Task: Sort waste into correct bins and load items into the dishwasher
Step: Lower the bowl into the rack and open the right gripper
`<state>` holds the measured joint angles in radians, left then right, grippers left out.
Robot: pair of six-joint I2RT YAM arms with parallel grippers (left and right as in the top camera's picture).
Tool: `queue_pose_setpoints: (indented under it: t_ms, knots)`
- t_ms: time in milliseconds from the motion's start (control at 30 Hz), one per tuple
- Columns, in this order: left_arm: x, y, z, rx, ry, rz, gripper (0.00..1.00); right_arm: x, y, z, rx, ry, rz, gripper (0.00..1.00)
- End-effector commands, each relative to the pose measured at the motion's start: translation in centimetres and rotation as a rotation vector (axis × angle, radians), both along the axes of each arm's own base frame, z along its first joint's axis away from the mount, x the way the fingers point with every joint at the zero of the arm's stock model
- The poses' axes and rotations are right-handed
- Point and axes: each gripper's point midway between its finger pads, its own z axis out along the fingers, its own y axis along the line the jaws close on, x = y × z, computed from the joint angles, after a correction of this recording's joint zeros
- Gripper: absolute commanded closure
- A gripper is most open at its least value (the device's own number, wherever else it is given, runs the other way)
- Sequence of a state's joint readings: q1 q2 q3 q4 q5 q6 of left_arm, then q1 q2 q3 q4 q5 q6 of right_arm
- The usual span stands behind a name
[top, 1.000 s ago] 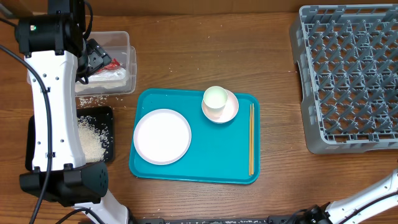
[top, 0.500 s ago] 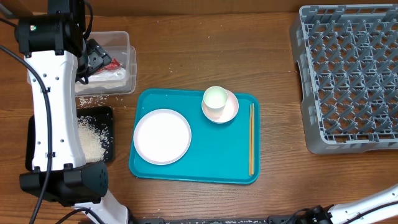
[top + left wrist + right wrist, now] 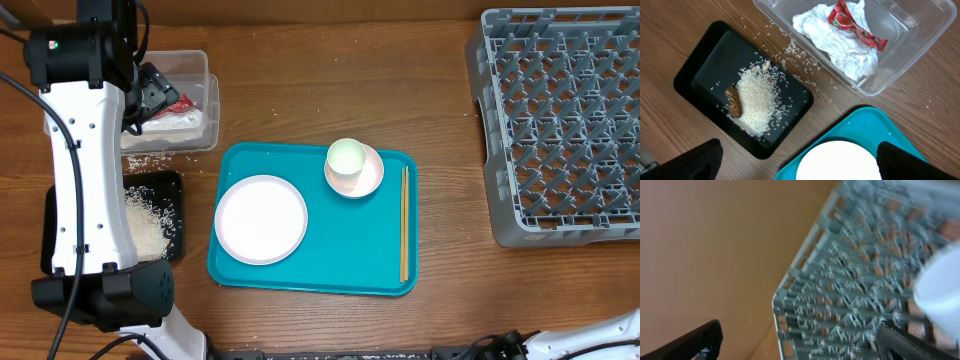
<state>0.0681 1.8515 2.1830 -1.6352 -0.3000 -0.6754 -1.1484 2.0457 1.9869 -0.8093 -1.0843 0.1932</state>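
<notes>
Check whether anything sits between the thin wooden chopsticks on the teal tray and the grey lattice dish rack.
Nothing visible does. The thin wooden chopsticks lie along the right edge of the teal plastic tray; only bare wooden table separates that edge from the grey lattice dish rack.
</notes>
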Motion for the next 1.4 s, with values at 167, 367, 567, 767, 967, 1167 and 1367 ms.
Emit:
queue_pose_setpoints:
  t_ms: [167, 367, 567, 767, 967, 1167, 1367]
  knots:
    - [0.0, 0.3, 0.2, 0.014, -0.005, 0.015, 0.0, 2.8, -1.5, -2.4, -0.179, 0.23, -0.191, 0.42]
    - [0.0, 0.3, 0.2, 0.014, -0.005, 0.015, 0.0, 2.3, -4.8, -9.3, -0.22, 0.577, -0.552, 0.69]
    - [0.0, 0.3, 0.2, 0.014, -0.005, 0.015, 0.0, 3.1, -5.5, -13.8, -0.274, 0.702, -0.606, 0.67]
    - [0.0, 0.3, 0.2, 0.014, -0.005, 0.015, 0.0, 1.3, -5.8, -16.2, -0.277, 0.824, -0.642, 0.96]
    - [0.0, 0.3, 0.2, 0.014, -0.005, 0.015, 0.0, -2.7, -5.9, -15.2, -0.24, 0.935, -0.841, 0.96]
    - [0.0, 0.3, 0.2, 0.014, -0.005, 0.015, 0.0, 0.2, -2.3, -7.9, -0.104, 0.682, -0.735, 0.88]
    - [0.0, 0.3, 0.2, 0.014, -0.005, 0.015, 0.0, 4.8, 12.5, 0.5, 0.285, 0.329, -0.088, 0.09]
